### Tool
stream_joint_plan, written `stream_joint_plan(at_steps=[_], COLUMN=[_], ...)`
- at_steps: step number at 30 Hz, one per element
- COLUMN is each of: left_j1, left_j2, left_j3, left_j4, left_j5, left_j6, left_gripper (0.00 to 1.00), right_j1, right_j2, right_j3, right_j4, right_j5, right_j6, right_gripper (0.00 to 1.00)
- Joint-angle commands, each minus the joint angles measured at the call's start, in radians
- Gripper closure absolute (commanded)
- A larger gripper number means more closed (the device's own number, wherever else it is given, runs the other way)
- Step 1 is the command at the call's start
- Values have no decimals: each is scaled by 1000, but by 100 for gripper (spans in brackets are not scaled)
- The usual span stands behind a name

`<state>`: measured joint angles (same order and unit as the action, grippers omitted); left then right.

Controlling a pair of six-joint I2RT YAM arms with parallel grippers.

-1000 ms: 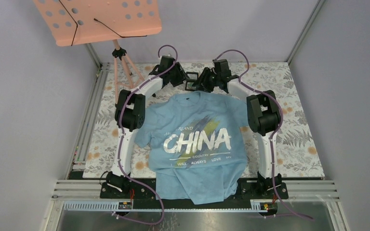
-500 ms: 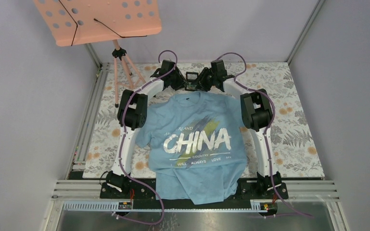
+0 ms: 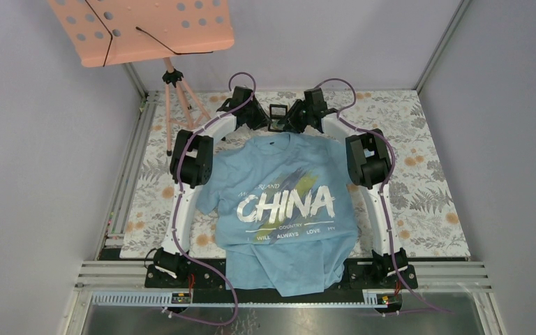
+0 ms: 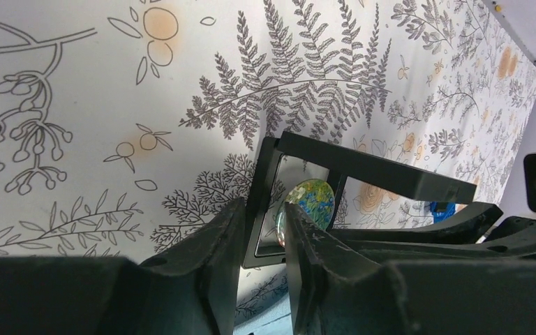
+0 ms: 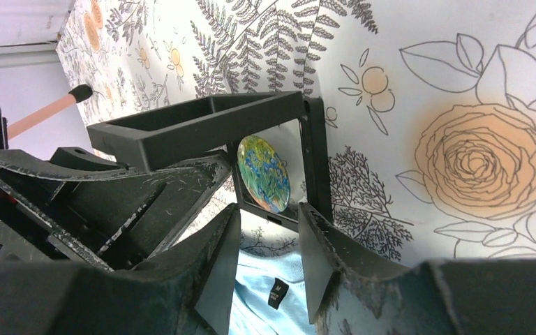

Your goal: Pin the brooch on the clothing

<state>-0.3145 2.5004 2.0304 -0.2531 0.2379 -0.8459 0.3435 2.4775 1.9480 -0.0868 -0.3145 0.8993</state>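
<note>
The light blue "CHINA" T-shirt [image 3: 286, 209] lies flat between the arms, collar towards the far side. Just beyond the collar stands a small black frame [image 3: 277, 115]. The brooch [image 4: 308, 201] is a round green-blue disc leaning inside that frame, and it also shows in the right wrist view [image 5: 263, 173]. My left gripper [image 4: 264, 213] is open with a narrow gap, its fingertips just short of the frame's left post. My right gripper [image 5: 269, 209] is open above the shirt collar [image 5: 279, 307], pointing at the frame from the other side. Neither gripper holds anything.
A pink music stand [image 3: 139, 28] on a tripod [image 3: 174, 91] stands at the far left. A floral cloth [image 3: 426, 195] covers the table. Metal rails run along the left [image 3: 129, 174] and near edges. The two grippers are close together at the frame.
Both arms have lowered their grippers a little at the black frame. The shirt has not moved.
</note>
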Motion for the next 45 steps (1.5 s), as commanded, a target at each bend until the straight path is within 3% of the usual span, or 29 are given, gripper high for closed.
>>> stream_joint_plan(at_steps=[1,9,31,39,45], left_j1=[8,9,9,9,12], left_j2=[17,29,68,61,-9], left_j3=[58,69,104,96,15], left_j4=[6,2,4,7,67], left_j5=[25,37,84,89,85], left_j6=[8,5,-9,-3,9], left_gripper=[71,73,76,76,74], right_j1=[-6,-6,-4,-4,-6], right_j2=[30,69,158,144,8], right_j3=[77,168,334,306,67], right_j4=[-53,-162,-225,-197,-10], right_j5=[36,74,6,-1,37], right_j6=[6,5,-29,-31,-33], right_gripper=[57,59,64,83,100])
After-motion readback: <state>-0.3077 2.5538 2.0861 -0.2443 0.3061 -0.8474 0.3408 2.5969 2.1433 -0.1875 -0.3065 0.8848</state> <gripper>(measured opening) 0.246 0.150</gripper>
